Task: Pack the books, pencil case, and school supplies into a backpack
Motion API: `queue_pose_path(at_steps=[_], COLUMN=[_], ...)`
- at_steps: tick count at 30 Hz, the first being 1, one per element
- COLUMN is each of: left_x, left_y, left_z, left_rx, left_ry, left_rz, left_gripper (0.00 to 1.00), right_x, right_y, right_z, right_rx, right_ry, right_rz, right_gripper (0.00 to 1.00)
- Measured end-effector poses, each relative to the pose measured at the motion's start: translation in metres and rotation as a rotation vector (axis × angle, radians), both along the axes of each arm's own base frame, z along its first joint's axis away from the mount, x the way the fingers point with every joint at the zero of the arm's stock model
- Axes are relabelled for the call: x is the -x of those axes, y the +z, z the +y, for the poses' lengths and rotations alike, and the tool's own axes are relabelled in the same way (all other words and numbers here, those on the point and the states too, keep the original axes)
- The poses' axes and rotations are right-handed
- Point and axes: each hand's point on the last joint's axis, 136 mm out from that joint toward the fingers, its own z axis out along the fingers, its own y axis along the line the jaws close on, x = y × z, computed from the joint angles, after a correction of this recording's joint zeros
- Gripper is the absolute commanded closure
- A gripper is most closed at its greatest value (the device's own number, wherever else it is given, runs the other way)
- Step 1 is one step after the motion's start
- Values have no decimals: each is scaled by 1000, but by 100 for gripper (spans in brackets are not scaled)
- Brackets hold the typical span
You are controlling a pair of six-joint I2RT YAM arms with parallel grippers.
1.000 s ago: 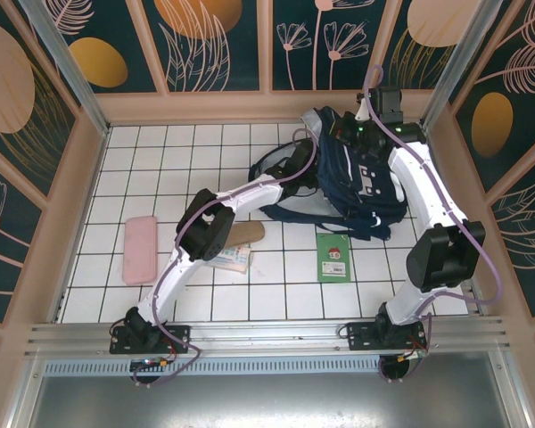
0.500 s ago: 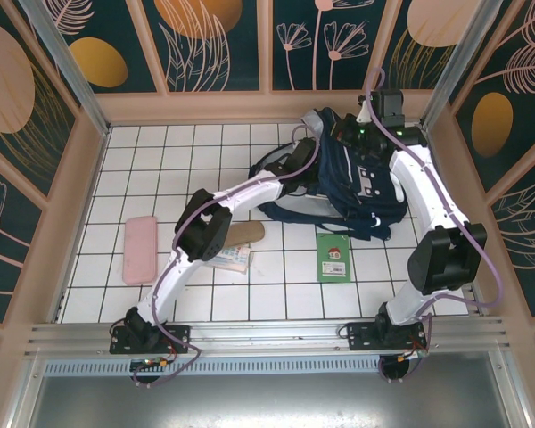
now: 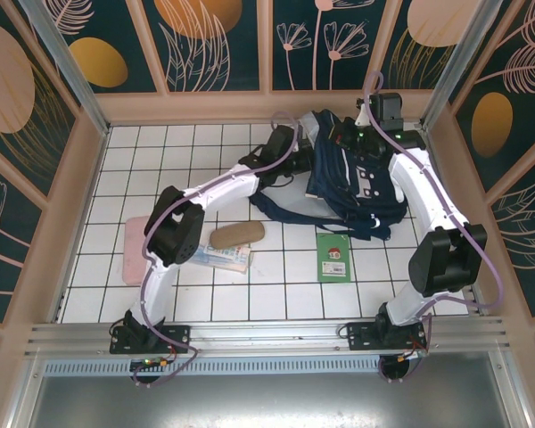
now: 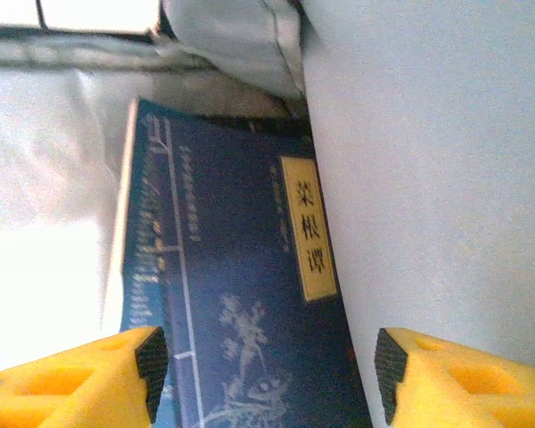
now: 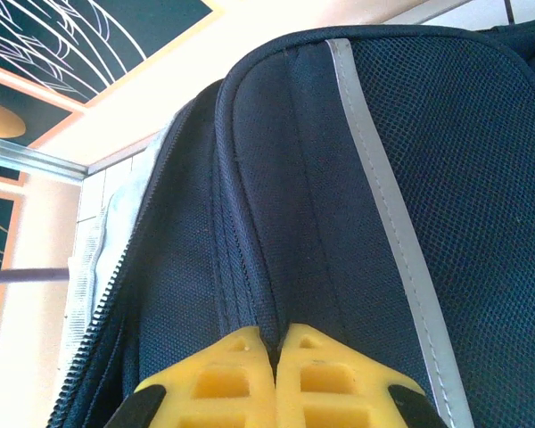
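The navy backpack (image 3: 361, 183) lies at the back right of the tiled floor, its mouth facing left. My left gripper (image 3: 292, 150) is at that mouth, open (image 4: 263, 374). Between and beyond its fingers, a navy book with a yellow label (image 4: 232, 285) lies on the backpack's pale lining (image 4: 428, 178), not held. My right gripper (image 3: 339, 134) is shut on a ridge of the backpack's top fabric (image 5: 275, 343), beside a white reflective stripe (image 5: 383, 187). A green booklet (image 3: 333, 257) lies in front of the backpack. A clear packet (image 3: 223, 259) lies by my left elbow. The pink pencil case (image 3: 135, 254) is at the left.
A brown oval pouch (image 3: 236, 234) lies just behind the clear packet. Dark straps (image 3: 281, 209) trail from the backpack toward the middle. Wooden walls ring the floor, and the right wall stands close behind my right arm.
My left gripper has opened and drawn back leftward out of the backpack, leaving the navy book inside. Its elbow swung left, uncovering the brown pouch. The right gripper has kept its hold.
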Motion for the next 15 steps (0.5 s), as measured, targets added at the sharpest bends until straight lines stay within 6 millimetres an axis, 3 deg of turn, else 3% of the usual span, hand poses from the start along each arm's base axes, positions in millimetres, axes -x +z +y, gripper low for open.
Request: queue_pose_path(at_steps=[5,15], left_x=[-14,0], left_y=[-21,-97], left_z=[16,4], left_rx=[-19,-71], left_ry=[17,-69], left_rz=[27,144], left_gripper=[47,58], right_x=[1,1], right_y=[1,2], right_z=[0,0], right_rx=[-1,-1], right_ry=[0,0], right_rz=[-6,-7], right_gripper=[100,100])
